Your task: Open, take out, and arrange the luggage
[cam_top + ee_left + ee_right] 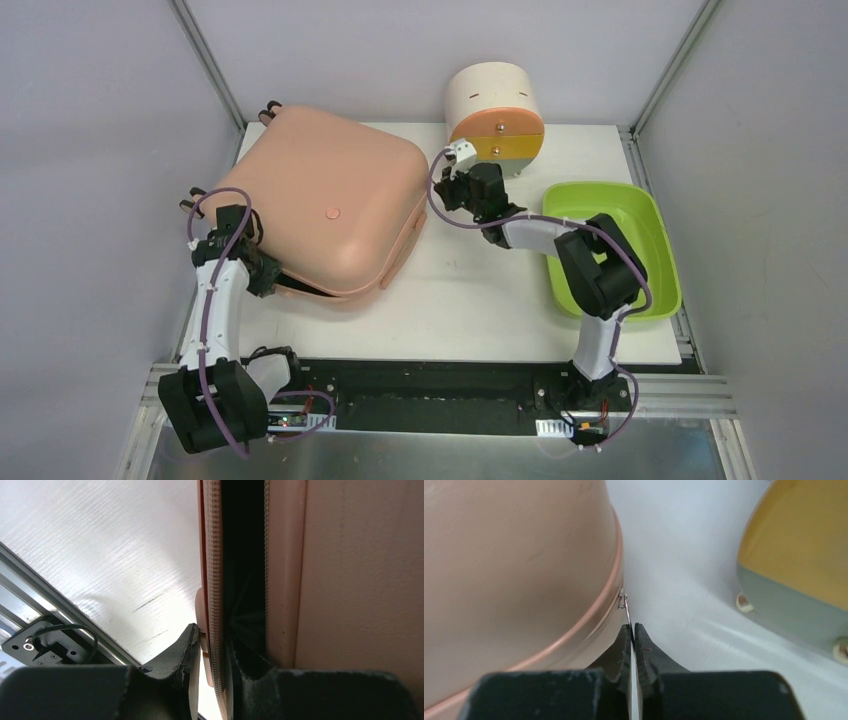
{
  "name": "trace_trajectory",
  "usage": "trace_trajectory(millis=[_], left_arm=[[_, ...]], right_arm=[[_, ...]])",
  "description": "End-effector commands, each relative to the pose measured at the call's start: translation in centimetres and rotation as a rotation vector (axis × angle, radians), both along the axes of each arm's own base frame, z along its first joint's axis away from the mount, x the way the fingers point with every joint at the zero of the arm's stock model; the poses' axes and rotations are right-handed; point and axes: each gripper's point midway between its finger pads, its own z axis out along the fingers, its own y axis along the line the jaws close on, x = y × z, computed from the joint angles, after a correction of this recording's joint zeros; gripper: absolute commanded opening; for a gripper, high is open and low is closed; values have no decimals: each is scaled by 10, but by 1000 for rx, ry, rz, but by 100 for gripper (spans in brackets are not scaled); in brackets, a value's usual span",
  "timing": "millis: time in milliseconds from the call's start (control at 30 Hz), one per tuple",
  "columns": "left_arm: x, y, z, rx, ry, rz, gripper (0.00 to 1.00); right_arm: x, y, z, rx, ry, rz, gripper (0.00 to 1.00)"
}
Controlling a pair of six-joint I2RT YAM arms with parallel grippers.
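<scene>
My left arm reaches far; its black left gripper point(210, 642) pinches the peach-pink hard-shell suitcase point(320, 200) rim. My right arm bends leftward, black right gripper point(632, 628) clamping the thin metal zipper pull point(625, 606).

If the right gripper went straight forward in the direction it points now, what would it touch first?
Probably the luggage: the right gripper, shut on the thin metal zipper pull, points at its rounded corner, very close ahead. Depth is hard to judge from the wrist view.

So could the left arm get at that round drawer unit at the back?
Probably not right now: the left gripper is clamped on the luggage at its edge, and the luggage itself lies between it and the drawer unit.
</scene>
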Motion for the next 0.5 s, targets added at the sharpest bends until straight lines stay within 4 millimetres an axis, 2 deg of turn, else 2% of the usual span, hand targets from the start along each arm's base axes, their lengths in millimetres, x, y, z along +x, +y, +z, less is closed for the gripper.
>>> trace_trajectory(millis=[0, 267, 467], left_arm=[[-26, 31, 17, 207, 69, -53, 0], [-27, 35, 17, 247, 62, -46, 0], [-27, 36, 15, 253, 77, -40, 0]], right_arm=[[80, -51, 40, -50, -199, -205, 0], [101, -35, 35, -6, -254, -79, 0], [119, -24, 60, 61, -353, -23, 0]])
